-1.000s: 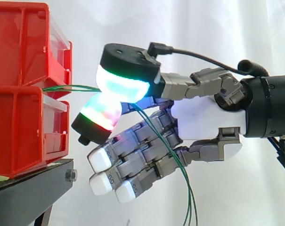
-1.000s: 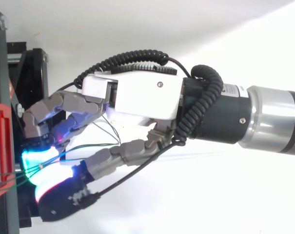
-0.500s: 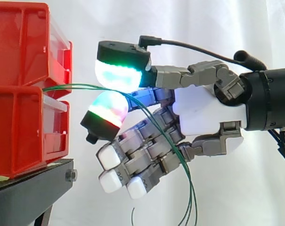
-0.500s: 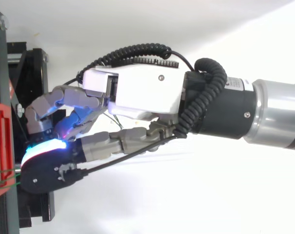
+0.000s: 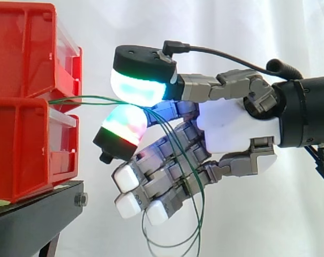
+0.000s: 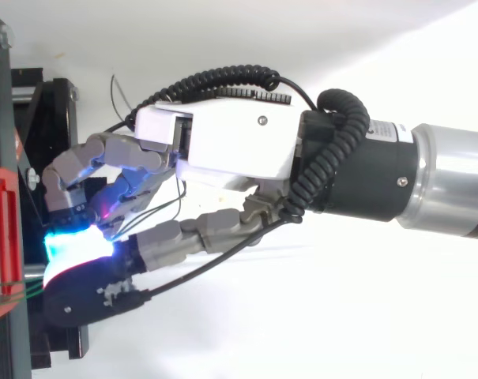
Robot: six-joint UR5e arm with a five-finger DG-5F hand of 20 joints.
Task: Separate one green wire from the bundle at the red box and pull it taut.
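My hand (image 5: 234, 134) is closed on the green wires (image 5: 81, 98), with my glowing pads (image 5: 137, 88) pinching them near the red box's (image 5: 22, 144) front edge. Behind the pinch, the wires hang slack in a loop.

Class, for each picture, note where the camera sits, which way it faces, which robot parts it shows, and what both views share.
Side view: beside the work, level, facing across the red bins on the black stand; the hand and arm enter from the right.
Top view: above, looking down; hand and arm reach leftward.
Shared: hand, red bins, green wires.
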